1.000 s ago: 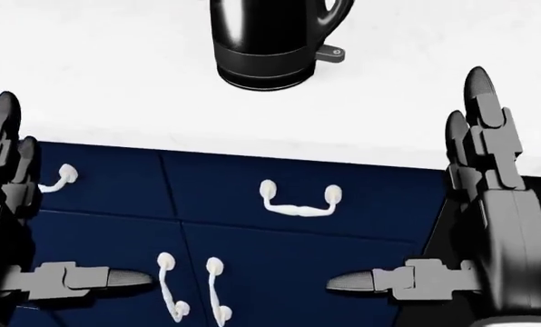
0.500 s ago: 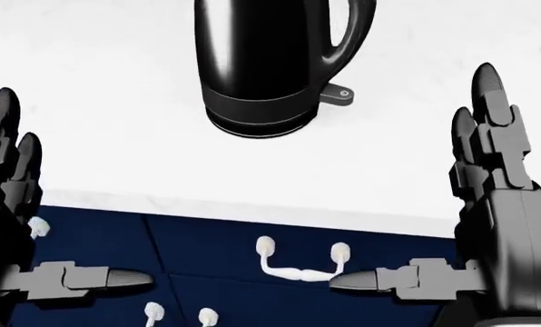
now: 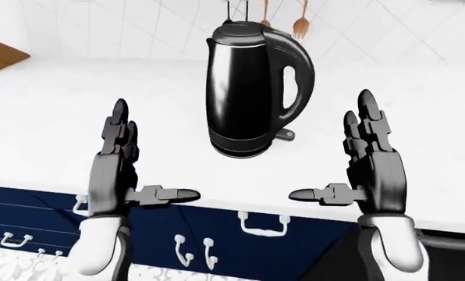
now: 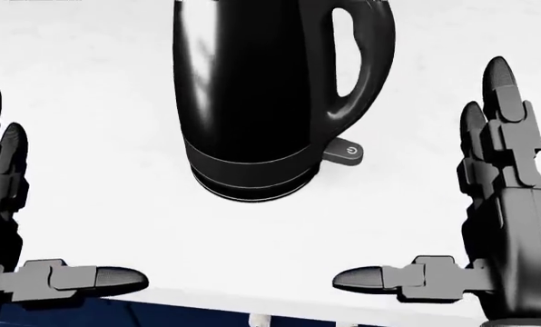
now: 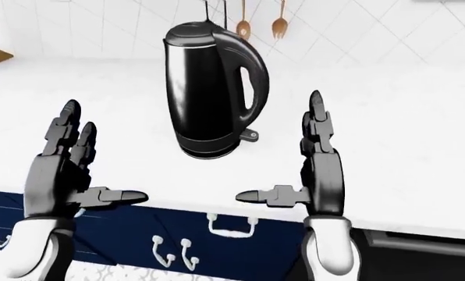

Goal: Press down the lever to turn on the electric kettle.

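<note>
A black electric kettle (image 3: pixel 252 93) stands upright on the white counter (image 3: pixel 53 111), handle to its right. Its small grey lever (image 4: pixel 347 151) with a power mark sticks out at the base, below the handle; it also shows in the left-eye view (image 3: pixel 285 134). My left hand (image 3: pixel 135 161) is open, fingers up, to the lower left of the kettle. My right hand (image 3: pixel 350 158) is open, fingers up, to the lower right of the kettle and apart from the lever. Neither hand touches the kettle.
Dark blue drawers and cabinet doors with white handles (image 3: pixel 262 225) sit under the counter edge. Utensils (image 5: pixel 279 23) hang on the tiled wall above the kettle. A wooden board edge (image 3: pixel 0 55) shows at the far left.
The whole head view has shifted: the kettle and counter have slid down and grown larger, the blue drawers have nearly left the picture. The hands keep the same open pose.
</note>
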Controlling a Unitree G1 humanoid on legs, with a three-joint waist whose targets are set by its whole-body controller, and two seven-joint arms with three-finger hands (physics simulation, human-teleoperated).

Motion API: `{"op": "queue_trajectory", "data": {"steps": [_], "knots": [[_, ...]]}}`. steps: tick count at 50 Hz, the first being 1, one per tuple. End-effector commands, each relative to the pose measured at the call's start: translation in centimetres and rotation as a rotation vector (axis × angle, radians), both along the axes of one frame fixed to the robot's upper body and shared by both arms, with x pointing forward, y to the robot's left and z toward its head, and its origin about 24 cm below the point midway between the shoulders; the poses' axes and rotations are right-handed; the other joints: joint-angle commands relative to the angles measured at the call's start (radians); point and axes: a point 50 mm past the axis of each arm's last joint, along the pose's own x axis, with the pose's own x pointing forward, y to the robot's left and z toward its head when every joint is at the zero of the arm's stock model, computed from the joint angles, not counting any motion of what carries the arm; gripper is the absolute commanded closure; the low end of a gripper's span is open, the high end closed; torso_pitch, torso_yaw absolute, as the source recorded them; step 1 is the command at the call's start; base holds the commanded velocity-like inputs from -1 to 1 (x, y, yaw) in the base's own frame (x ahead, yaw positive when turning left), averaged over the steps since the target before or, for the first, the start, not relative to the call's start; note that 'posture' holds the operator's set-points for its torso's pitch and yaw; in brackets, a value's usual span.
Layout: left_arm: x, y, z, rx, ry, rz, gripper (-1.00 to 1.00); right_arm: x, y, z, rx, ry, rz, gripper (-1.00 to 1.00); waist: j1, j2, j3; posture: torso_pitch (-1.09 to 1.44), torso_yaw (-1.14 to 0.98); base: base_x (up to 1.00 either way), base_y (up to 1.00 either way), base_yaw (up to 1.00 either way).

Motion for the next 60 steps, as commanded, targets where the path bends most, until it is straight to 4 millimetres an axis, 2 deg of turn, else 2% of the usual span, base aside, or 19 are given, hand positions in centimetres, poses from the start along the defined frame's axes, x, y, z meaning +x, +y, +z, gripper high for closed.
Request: {"op": "queue_trajectory", "data": {"steps": [1,3,6,8,10,12,13,14,16,22,42,49,60], "knots": [[-0.2,-0.1,0.9,0.007,-0.056,-0.001,-1.00,-0.3,0.1,0.9,-0.007,-0.056,0.006,-1.00,0.010,-0.001,-0.017,0.00,0.00,0.22,0.00,0.00],[-0.2,0.0,0.8,0.007,-0.056,-0.001,-1.00,-0.3,0.1,0.9,-0.006,-0.056,0.006,-1.00,0.011,0.005,-0.007,0.00,0.00,0.21,0.00,0.00],[-0.2,0.0,0.8,0.007,-0.056,0.000,-1.00,-0.3,0.1,0.9,-0.006,-0.057,0.005,-1.00,0.019,-0.018,-0.016,0.00,0.00,0.22,0.00,0.00],[-0.2,-0.1,0.8,0.007,-0.056,-0.001,-1.00,-0.3,-0.1,0.9,0.003,-0.061,-0.004,-1.00,0.019,-0.033,-0.004,0.00,0.00,0.13,0.00,0.00],[-0.2,-0.1,1.0,0.007,-0.055,0.000,-1.00,-0.4,-0.1,0.9,0.007,-0.067,-0.004,-1.00,0.024,-0.059,-0.011,0.00,0.00,0.00,0.00,0.00],[-0.2,-0.1,1.2,0.007,-0.056,-0.001,-1.00,-0.4,0.0,1.0,0.007,-0.069,-0.003,-1.00,0.030,-0.106,-0.015,0.00,0.00,0.00,0.00,0.00],[-0.2,-0.1,1.2,0.008,-0.056,-0.001,-1.00,-0.4,0.0,1.0,0.007,-0.070,-0.002,-1.00,0.040,-0.100,-0.022,0.00,0.00,0.00,0.00,0.00],[-0.2,-0.1,1.2,0.007,-0.056,-0.001,-1.00,-0.4,0.0,1.0,0.006,-0.071,-0.002,-1.00,0.033,-0.089,-0.013,0.00,0.00,0.00,0.00,0.00],[-0.2,0.0,1.2,0.007,-0.056,0.000,-1.00,-0.4,0.0,1.0,0.007,-0.072,-0.001,-1.00,0.027,-0.083,-0.027,0.00,0.00,0.00,0.00,0.00],[-0.3,0.1,0.9,0.006,-0.056,0.003,-1.00,-0.5,-0.1,1.0,0.008,-0.072,-0.007,-1.00,0.020,-0.070,-0.036,0.00,0.00,0.00,0.00,0.00],[-0.3,0.1,0.8,0.008,-0.056,0.006,-1.00,-0.6,-1.3,1.8,0.002,-0.083,-0.064,-1.00,0.016,-0.071,-0.027,0.00,0.00,0.00,0.00,0.00],[-0.3,0.1,0.9,0.008,-0.058,0.007,-1.00,-0.8,-1.9,3.4,-0.020,-0.110,-0.092,-1.00,0.020,-0.074,-0.027,0.00,0.00,0.00,0.00,0.00],[-0.1,0.2,1.2,0.009,-0.057,0.008,-1.00,0.4,-2.1,5.3,-0.061,-0.090,-0.124,-1.00,0.022,-0.075,-0.031,0.00,0.00,0.00,0.00,0.00]]}}
